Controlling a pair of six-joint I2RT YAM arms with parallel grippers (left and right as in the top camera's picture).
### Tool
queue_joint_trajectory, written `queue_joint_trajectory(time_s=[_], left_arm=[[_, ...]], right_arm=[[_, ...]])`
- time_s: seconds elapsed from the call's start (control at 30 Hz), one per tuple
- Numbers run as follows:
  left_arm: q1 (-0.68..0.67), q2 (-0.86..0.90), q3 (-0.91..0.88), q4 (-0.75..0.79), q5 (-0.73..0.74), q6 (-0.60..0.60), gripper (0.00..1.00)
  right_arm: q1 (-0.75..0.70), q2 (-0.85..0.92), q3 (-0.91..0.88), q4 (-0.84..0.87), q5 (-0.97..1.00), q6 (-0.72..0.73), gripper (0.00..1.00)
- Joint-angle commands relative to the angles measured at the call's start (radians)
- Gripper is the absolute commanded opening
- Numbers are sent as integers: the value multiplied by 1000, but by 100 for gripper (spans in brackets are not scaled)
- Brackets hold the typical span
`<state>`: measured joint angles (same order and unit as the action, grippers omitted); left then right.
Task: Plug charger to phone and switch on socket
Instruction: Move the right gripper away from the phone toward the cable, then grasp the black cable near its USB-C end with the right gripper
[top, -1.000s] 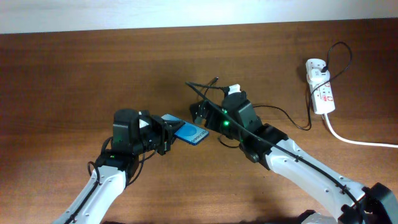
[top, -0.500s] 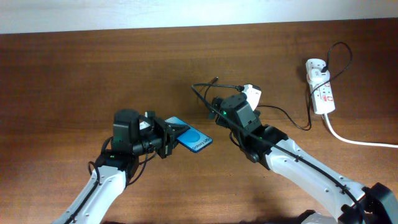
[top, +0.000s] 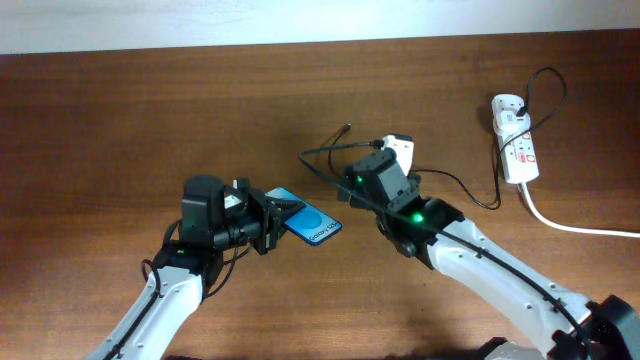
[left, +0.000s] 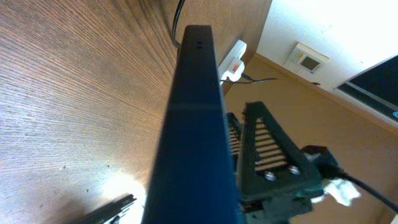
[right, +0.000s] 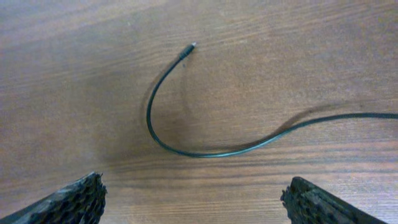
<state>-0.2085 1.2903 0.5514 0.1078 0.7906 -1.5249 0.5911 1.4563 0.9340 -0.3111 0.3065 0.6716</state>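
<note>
Since half a second ago my right arm has moved a little toward the phone (top: 312, 226), and the charger's (right: 199, 155) loop has stayed still on the worktop (top: 150, 110); the phone has kept its place. The left gripper (top: 270, 220) holds the phone by one end, fingers closed on it, blue screen facing up. From the left wrist camera I see the phone edge-on, a ribbed finger (left: 270, 155) just beside it. The right gripper (right: 196, 202) stands near the phone's free end with its fingers (right: 68, 200) spread wide, gripping nothing. The charger lies loose in a curve on the wood ahead of them, its plug tip (right: 188, 49) apart from the phone and touching neither gripper. The socket (top: 515, 140) sits well apart from the phone, beyond the right arm, with a black lead running into it and a thick white cord (top: 570, 225) trailing away
</note>
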Motion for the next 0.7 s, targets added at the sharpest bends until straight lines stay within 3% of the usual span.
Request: queue_joint_trajectory(time_s=[0.0, 0.13, 0.27, 0.37, 0.4, 0.53, 0.67], left_arm=[[1, -6, -1, 6, 24, 17, 0], [1, -6, -1, 7, 25, 17, 0], [1, -6, -1, 6, 25, 17, 0], [1, -6, -1, 6, 27, 17, 0], [1, -6, -1, 6, 29, 17, 0], [1, -6, -1, 6, 29, 17, 0], [1, -6, -1, 6, 19, 16, 0]], right_arm=[[-24, -8, 117, -64, 3, -10, 95], [-134, 53, 277, -195, -185, -10, 95], [-176, 294, 544, -407, -264, -14, 95], [-193, 515, 739, -500, -277, 9, 77], [-195, 566, 777, -504, -277, 39, 73], [-201, 685, 805, -406, -272, 203, 72], [-200, 724, 805, -335, -269, 231, 72]])
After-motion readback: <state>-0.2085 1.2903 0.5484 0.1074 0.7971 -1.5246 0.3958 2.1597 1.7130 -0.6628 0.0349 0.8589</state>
